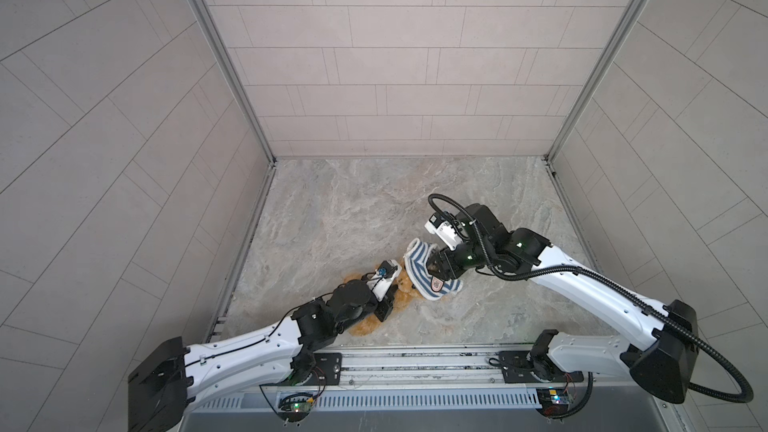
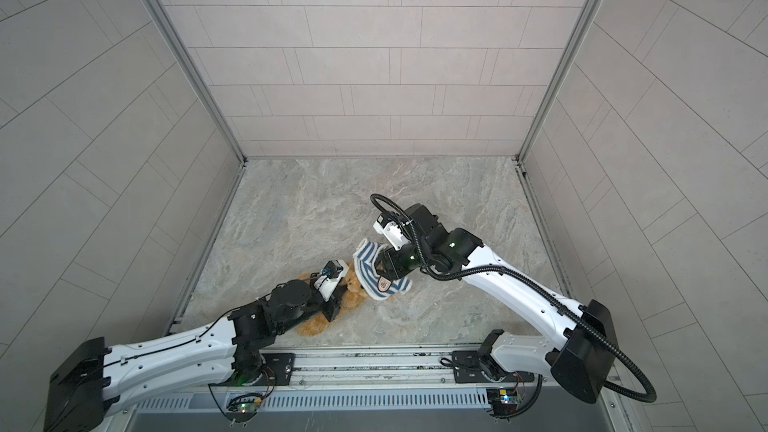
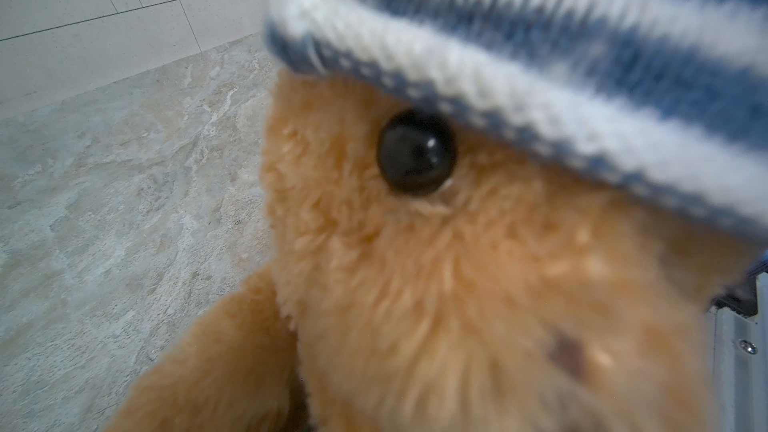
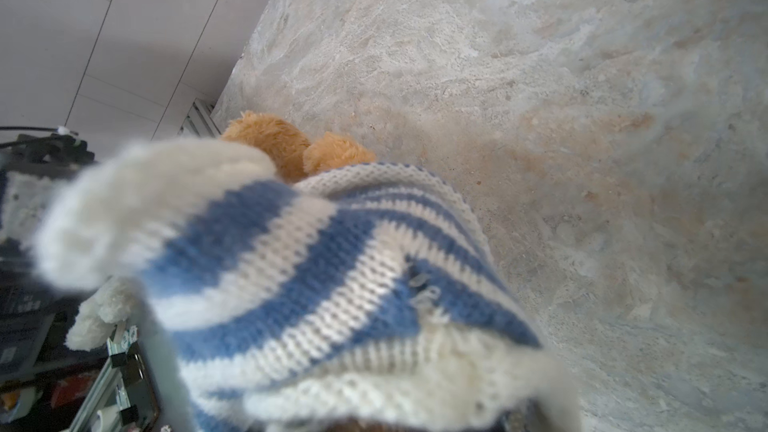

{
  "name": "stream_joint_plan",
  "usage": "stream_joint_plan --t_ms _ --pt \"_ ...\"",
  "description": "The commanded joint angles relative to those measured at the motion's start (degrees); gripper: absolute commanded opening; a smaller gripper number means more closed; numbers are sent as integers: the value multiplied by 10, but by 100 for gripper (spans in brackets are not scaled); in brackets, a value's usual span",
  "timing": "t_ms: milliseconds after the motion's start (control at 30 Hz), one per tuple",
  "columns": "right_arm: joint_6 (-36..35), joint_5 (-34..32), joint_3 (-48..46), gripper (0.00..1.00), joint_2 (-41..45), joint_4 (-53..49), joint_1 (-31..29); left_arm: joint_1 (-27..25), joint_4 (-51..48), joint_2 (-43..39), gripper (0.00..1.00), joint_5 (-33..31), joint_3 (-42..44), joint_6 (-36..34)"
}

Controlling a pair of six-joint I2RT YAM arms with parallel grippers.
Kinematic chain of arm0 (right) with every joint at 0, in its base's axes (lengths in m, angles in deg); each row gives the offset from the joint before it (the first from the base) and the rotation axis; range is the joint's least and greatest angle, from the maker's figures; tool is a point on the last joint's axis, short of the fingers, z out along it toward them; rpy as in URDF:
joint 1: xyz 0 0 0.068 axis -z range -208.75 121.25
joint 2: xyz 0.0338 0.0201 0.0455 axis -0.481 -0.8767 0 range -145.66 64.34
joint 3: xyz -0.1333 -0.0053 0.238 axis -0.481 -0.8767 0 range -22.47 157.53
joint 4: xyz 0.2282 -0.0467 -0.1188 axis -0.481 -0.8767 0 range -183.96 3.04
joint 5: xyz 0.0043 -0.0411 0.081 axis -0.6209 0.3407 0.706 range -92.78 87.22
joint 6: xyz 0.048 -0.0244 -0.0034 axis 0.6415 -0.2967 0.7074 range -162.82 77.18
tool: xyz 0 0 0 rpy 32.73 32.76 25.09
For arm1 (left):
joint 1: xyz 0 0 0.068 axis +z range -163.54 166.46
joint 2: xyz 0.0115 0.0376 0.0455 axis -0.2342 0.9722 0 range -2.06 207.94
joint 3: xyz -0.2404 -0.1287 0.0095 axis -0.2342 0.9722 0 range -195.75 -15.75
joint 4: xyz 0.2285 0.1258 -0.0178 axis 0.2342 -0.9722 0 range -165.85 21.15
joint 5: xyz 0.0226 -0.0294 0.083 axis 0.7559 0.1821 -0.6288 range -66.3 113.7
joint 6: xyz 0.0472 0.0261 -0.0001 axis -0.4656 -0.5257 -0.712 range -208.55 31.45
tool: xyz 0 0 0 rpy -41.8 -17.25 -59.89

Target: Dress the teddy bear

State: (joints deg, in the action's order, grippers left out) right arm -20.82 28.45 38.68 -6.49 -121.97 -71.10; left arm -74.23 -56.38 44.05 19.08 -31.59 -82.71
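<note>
Striped blue-and-white knit is filling most of my right wrist view: the shirt point(image 4: 311, 263) is draping straight over the right gripper point(image 1: 434, 270), and its fingers are hiding under the cloth, so I cannot tell whether they are spread or pinching. In both top views that gripper is reaching into the shirt from the right side. A small shield-shaped badge point(image 1: 436, 283) is showing on the fabric just below it. Beyond the shirt's white edge, two tufts of golden fur from the teddy bear point(image 4: 286, 147) are poking out in the right wrist view.

Across from it, the left gripper point(image 1: 384, 308) is sitting down in the bear's fur. I am not able to see whether its jaws are clamping the plush or only resting against it. My left wrist camera is looking point-blank at the bear's face, where one black bead eye point(image 3: 415, 151) is shining. The shirt's hem point(image 3: 498, 89) is lying across the brow just above that eye, touching the fur.

From above, I am seeing the teddy bear point(image 1: 405, 289) lying on the marble-patterned tabletop point(image 1: 353, 209) near its front left, mostly under the left arm's wrist. Its head is pointing toward the shirt and touching it, and a leg is sticking out toward the front edge.
</note>
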Motion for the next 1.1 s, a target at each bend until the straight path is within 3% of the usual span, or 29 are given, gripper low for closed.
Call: stream_joint_plan --t_ms 0,467,767,1067 --pt "-7 17 4 52 -11 -11 -17 -3 39 -6 0 3 -22 -6" --pt "27 84 -43 57 12 81 -21 -3 30 -15 0 -4 -21 -5" --pt "97 113 -77 57 38 183 5 -6 15 -20 0 -6 -18 -16" --pt "101 124 -52 57 20 173 12 -19 10 -5 0 -13 -18 -27"
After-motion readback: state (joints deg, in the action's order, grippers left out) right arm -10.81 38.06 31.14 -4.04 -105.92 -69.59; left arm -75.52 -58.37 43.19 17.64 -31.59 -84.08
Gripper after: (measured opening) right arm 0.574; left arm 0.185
